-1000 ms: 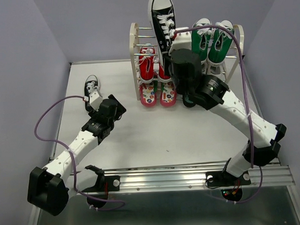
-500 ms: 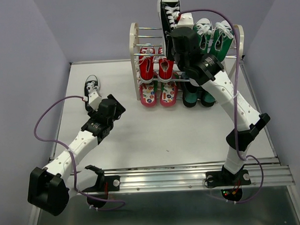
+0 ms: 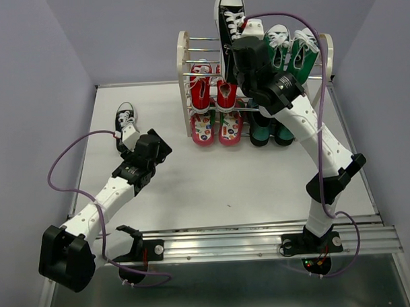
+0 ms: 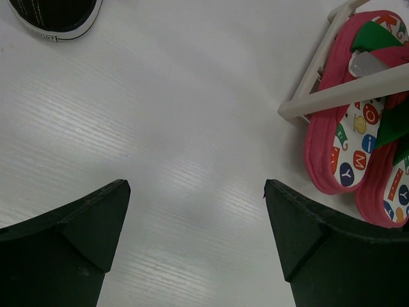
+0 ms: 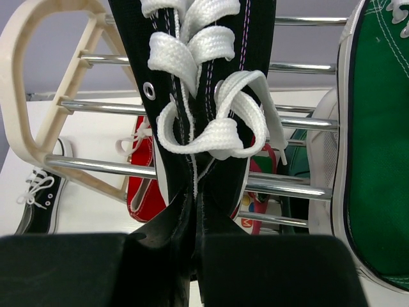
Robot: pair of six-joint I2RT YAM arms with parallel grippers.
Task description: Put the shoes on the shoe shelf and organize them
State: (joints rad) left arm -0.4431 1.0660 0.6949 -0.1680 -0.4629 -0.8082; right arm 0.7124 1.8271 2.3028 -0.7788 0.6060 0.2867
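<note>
Right arm stretched far, holding a sneaker [image 3: 229,18] over the left half of the shelf [image 3: 184,66].
Your right gripper [image 5: 192,256] is pinched tight on the sneaker's collar, a grip the right wrist view shows. The toe points far, long axis near-far. Your left arm lies low over the table [image 3: 193,187]. The left gripper [image 4: 197,198] gapes wide, holding nothing, with a second sneaker [image 4: 54,16] just beyond.

1. Top view: high at the near side, looking down over the table [image 3: 193,187] to the far shelf [image 3: 184,63].
2. Left wrist: close above the table, facing far.
3. Right wrist: tight on the shelf; all views share it.
</note>
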